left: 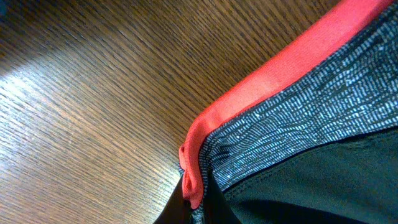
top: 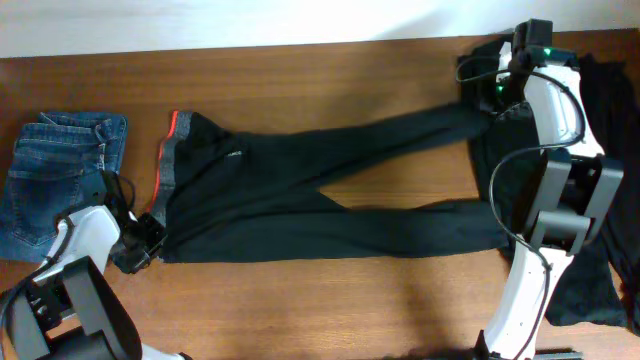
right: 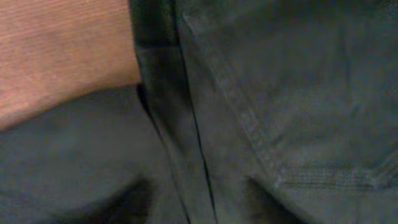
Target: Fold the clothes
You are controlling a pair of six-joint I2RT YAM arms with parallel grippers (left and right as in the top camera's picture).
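The black trousers [top: 300, 190] lie spread across the table, legs to the right and the waistband with its red-orange lining [top: 163, 160] at the left. My left gripper [top: 140, 245] is at the near corner of the waistband. In the left wrist view its fingers [left: 196, 205] are shut on the red lining [left: 267, 81]. My right gripper [top: 492, 98] is at the end of the far leg. In the right wrist view black cloth [right: 280, 93] fills the frame and runs between the fingers [right: 205, 199], which are part open and opening.
Folded blue denim jeans [top: 60, 170] lie at the far left, just behind my left arm. More black cloth [top: 610, 110] is heaped at the right edge around the right arm's base. Bare wood [top: 330, 90] shows behind the trousers and in front [top: 300, 310].
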